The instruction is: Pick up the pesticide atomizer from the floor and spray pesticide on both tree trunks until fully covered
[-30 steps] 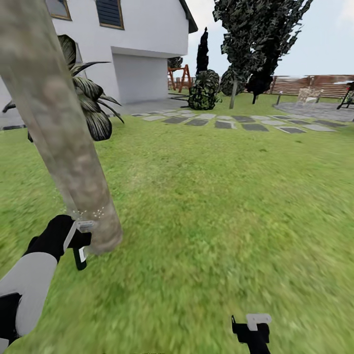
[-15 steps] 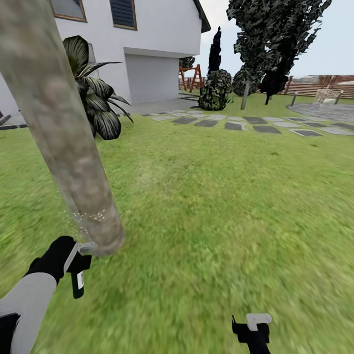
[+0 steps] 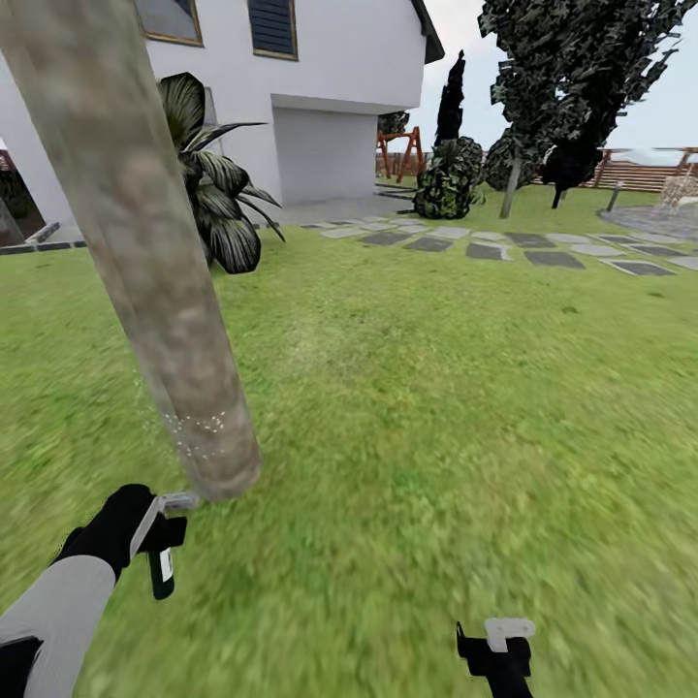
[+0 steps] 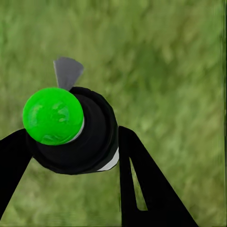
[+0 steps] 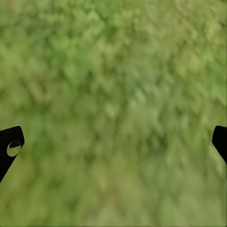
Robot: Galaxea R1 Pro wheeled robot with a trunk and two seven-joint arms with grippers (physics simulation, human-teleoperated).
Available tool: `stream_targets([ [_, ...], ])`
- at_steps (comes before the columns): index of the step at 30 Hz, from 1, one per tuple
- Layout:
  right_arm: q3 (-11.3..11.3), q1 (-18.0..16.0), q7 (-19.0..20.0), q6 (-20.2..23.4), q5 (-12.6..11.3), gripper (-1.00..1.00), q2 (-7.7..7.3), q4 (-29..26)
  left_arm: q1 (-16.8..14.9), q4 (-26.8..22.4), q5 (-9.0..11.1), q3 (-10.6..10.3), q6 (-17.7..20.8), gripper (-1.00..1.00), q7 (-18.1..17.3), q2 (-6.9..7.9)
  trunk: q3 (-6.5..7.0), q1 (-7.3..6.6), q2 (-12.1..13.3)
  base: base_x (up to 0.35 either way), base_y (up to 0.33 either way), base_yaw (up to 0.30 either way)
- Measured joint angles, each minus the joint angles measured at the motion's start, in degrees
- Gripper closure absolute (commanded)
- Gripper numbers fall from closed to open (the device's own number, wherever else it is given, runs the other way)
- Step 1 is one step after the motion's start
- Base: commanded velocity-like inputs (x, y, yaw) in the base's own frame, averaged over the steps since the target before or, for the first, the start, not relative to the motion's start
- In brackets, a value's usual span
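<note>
Left fingers (image 3: 160, 543) dropped away from tree trunk (image 3: 155, 281), clamped on pesticide atomizer (image 4: 75, 132) between them; right fingers (image 5: 113, 142) apart.

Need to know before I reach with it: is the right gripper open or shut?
Open. In the right wrist view the right gripper's two black fingertips sit at opposite edges, with bare green grass between them.

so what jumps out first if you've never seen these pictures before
The thick grey-brown tree trunk leans across the left of the head view, with whitish pesticide specks dotted near its base. Just below it the left gripper holds the pesticide atomizer, a black bottle with a bright green cap in the left wrist view. Behind, a white house stands past the grass.
</note>
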Motion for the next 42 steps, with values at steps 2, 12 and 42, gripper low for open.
stream_targets([
  [2,0.0,0.0,0.0,0.0,0.0,-1.00,0.00,0.0,0.1,0.0,0.1,0.0,-0.6,1.00,0.0,-0.36,0.00,0.00,0.0,0.232,-0.165,0.005],
  [12,0.0,0.0,0.0,0.0,0.0,-1.00,-0.03,0.0,0.2,-0.1,-0.3,0.1,-0.7,1.00,-0.1,-2.92,0.00,0.00,0.0,0.236,-0.172,0.001],
  [42,0.0,0.0,0.0,0.0,0.0,-1.00,-0.09,0.0,0.2,-0.2,5.9,0.0,-0.8,1.00,-0.4,-2.59,0.00,0.02,0.0,0.057,-0.138,0.163],
])
